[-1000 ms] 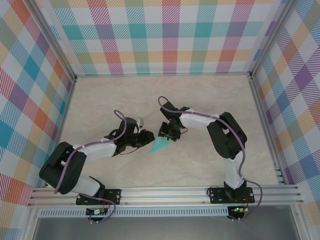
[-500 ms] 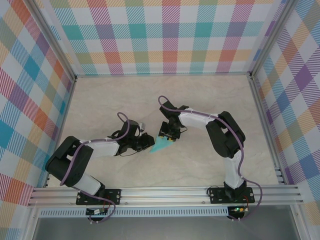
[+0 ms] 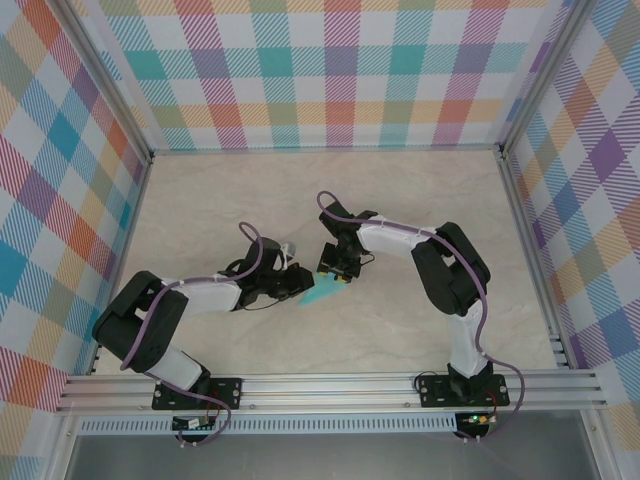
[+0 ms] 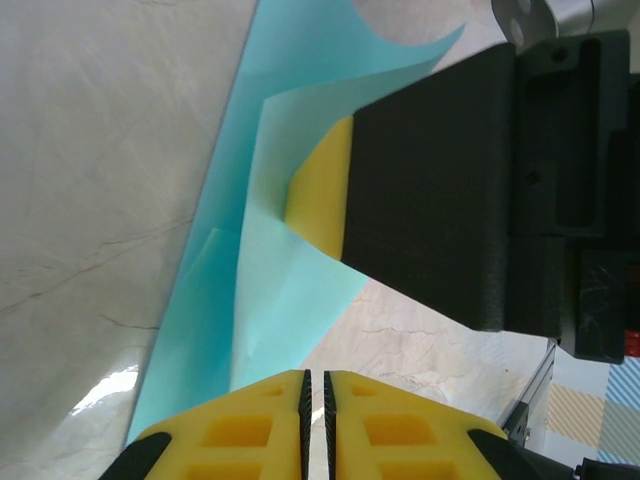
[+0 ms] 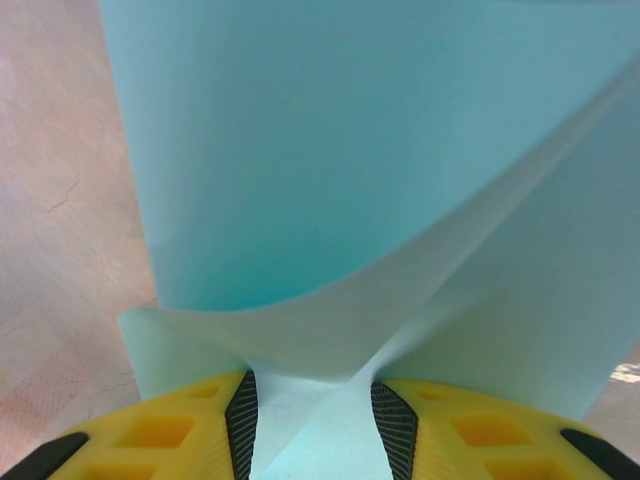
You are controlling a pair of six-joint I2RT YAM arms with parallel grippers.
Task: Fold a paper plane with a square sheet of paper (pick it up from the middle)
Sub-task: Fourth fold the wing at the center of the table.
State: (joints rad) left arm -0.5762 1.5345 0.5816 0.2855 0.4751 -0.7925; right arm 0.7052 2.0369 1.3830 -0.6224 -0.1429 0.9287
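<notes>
Desk: What colours carry the frame?
Photographer: A turquoise sheet of paper (image 3: 322,292), lighter on some folds, lies on a cream table (image 3: 420,190) veined like marble.
Desk: And the surround?
Photographer: The walls (image 3: 320,70) are plaid in teal, purple, orange, yellow and white. The left arm (image 3: 190,297) and right arm (image 3: 400,240) are black and white, looped with purple cable (image 3: 470,310). The left gripper (image 3: 297,284) and right gripper (image 3: 337,272) wear black pads on yellow fingers (image 4: 440,190). The rails (image 3: 330,385) are silver.
</notes>
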